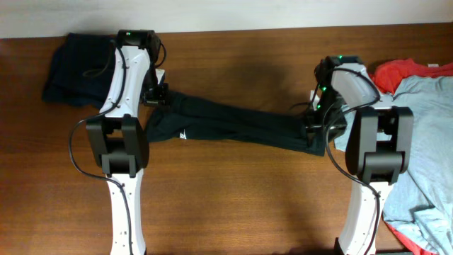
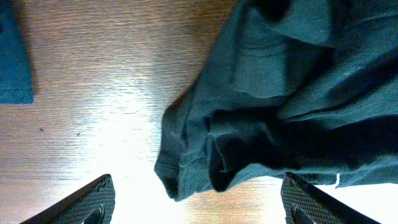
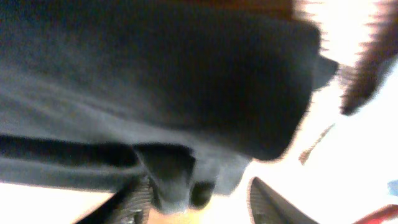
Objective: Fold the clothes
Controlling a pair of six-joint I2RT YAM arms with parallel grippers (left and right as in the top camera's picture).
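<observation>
Black T-shirt [image 1: 241,127] lies stretched as a long band across the middle of the surface [image 1: 233,205]. Our left tool [image 2: 198,188] stands apart over its crumpled hem. Our right tool [image 3: 199,194], blurred, looks apart too. We should smooth wrinkles, then grip corners squarely.

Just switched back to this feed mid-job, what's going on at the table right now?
Both arms are at the black T-shirt, which lies in a long bunched strip across the table between them. The left gripper stands open over its left end, holding nothing. The right gripper is at the other end; that view is blurred, but its fingers look parted. A dark navy shirt lies far left; a light blue-grey shirt and a red-orange shirt are heaped at right.
</observation>
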